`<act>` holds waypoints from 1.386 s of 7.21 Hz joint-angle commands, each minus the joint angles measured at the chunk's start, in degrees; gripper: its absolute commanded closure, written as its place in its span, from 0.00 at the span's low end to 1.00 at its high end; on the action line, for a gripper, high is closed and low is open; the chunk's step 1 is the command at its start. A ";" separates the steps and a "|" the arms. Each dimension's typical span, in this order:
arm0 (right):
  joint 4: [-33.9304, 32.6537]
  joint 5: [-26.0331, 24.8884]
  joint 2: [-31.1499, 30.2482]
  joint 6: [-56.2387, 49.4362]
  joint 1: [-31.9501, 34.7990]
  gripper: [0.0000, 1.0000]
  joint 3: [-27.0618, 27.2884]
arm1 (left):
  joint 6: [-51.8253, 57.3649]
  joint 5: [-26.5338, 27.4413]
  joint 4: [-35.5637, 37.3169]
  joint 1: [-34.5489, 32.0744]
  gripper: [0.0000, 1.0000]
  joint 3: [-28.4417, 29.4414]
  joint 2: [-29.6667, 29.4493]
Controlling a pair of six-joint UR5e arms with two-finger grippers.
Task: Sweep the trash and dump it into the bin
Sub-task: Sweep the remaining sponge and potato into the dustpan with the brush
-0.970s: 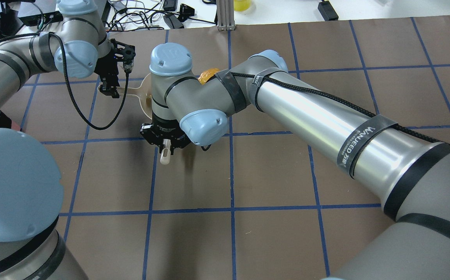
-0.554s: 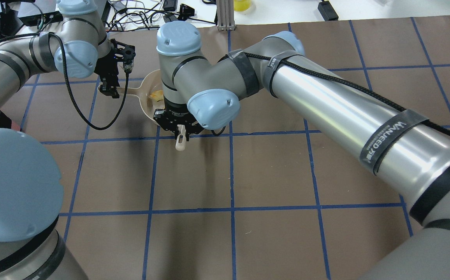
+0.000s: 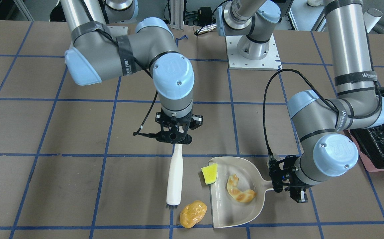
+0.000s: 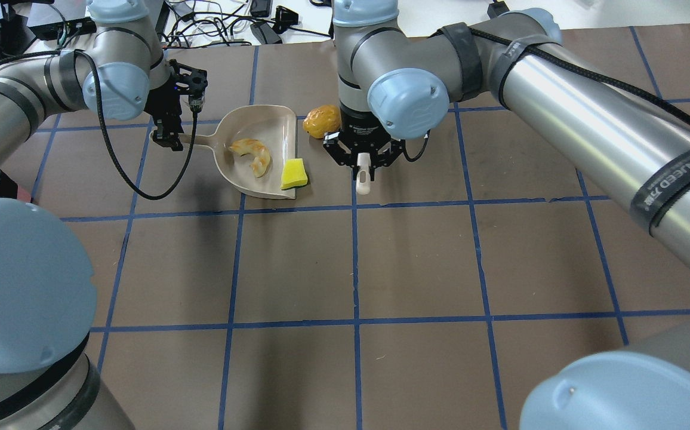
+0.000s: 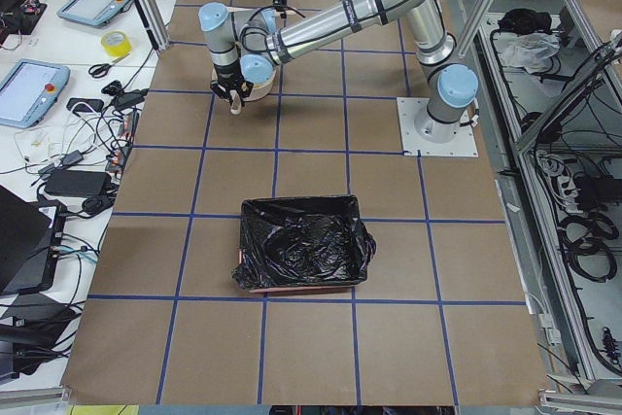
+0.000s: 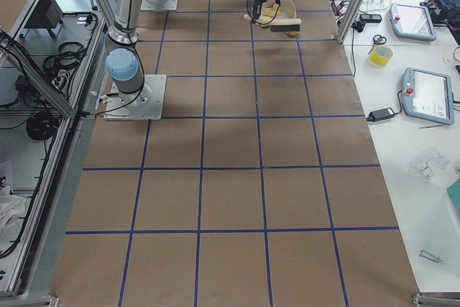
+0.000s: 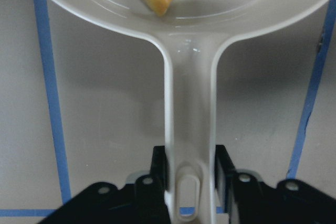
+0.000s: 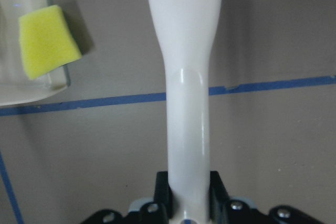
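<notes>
Right tool shifted rightward off dustpan | clamps brush handle | left tool clamps dustpan handle

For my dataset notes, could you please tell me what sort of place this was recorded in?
Most likely a robotics lab cell: the left arm and right arm work over a table gridded with blue tape, with teach pendants and cables on the side benches.
</notes>
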 commanded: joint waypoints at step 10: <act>-2.75 -0.87 11.00 1.55 11.17 1.00 -5.34 | 0.00 0.25 0.00 0.00 0.92 0.00 -0.12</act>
